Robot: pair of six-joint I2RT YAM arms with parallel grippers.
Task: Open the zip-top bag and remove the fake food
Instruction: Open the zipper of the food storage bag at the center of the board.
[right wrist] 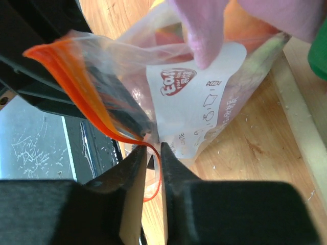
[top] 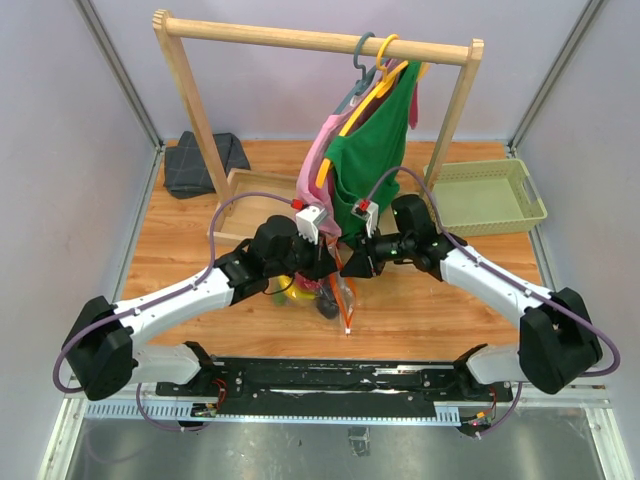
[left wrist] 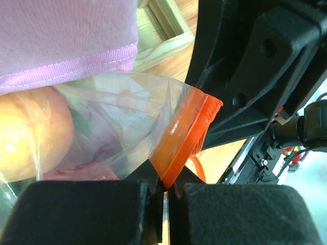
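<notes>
**A:** Orange-red, that zip strip (left wrist: pixel 186 132). What has hold of it?

**B:** The left fingers (left wrist: pixel 87 209) are clamped tight on it. The right fingers (right wrist: pixel 204 214) stand a narrow slit apart with the strip's edge running between them. Whether they pinch it, I cannot tell.

**A:** And the zip-top bag (right wrist: pixel 127 46)?

**B:** One bag, held up between the two arms over the bench (top: pixel 180 260), under the pink garment (left wrist: pixel 66 41). Its white label (right wrist: pixel 204 117) bears a red heart logo, the lettering too blurred to read.

**A:** The fake food (left wrist: pixel 25 132)?

**B:** Inside the bag. One peach-coloured fruit shows plainly; the rest I can't count through the plastic.

**A:** Around it?

**B:** One wooden rack (top: pixel 310 40), one green garment (top: pixel 375 150), one green basket (top: pixel 485 195), one dark folded cloth (top: pixel 200 165).
</notes>
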